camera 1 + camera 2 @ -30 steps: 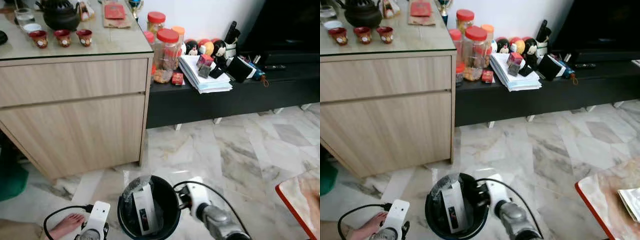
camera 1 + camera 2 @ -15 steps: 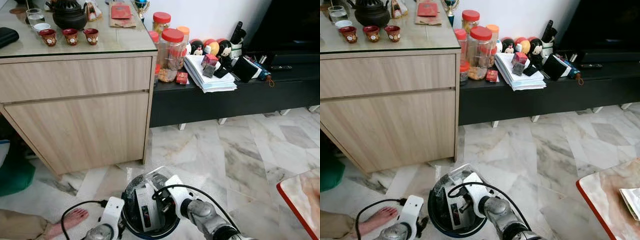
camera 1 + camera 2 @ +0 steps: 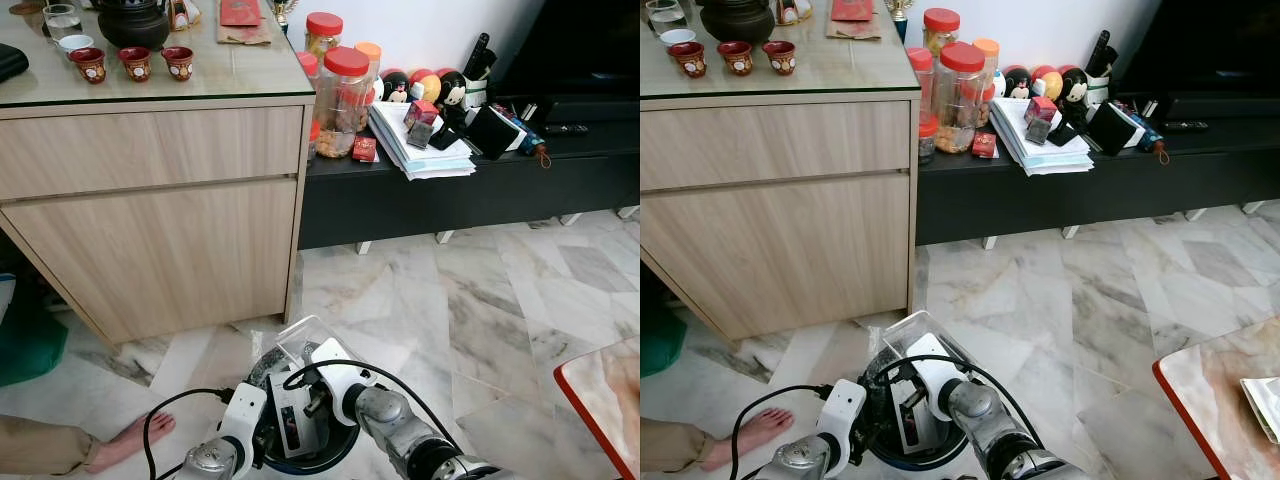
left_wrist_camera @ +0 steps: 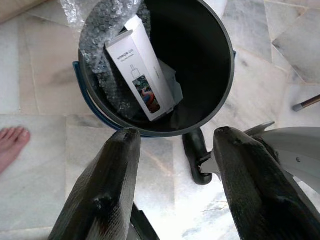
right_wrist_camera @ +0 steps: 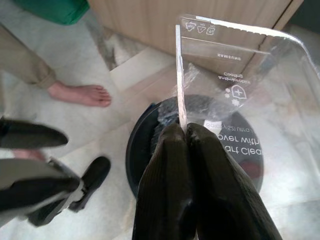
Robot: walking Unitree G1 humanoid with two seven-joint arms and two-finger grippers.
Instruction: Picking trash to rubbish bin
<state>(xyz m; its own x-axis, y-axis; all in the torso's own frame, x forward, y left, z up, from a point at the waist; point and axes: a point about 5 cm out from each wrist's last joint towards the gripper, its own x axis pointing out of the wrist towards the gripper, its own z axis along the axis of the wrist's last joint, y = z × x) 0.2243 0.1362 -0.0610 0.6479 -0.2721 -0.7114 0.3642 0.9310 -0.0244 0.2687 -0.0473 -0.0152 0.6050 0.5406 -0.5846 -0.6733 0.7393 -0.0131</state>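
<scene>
Two grippers meet at the bin [image 4: 220, 90]. Right gripper [image 5: 186, 131] pinches a clear wrapper [image 5: 240, 75], maybe plastic, above it. Left gripper [image 4: 172, 137] gapes wide beside it.

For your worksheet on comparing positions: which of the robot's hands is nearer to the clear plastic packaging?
The right hand: it is shut on the clear plastic packaging, holding it over the bin. The left hand is open beside the bin's rim, apart from the packaging.
</scene>
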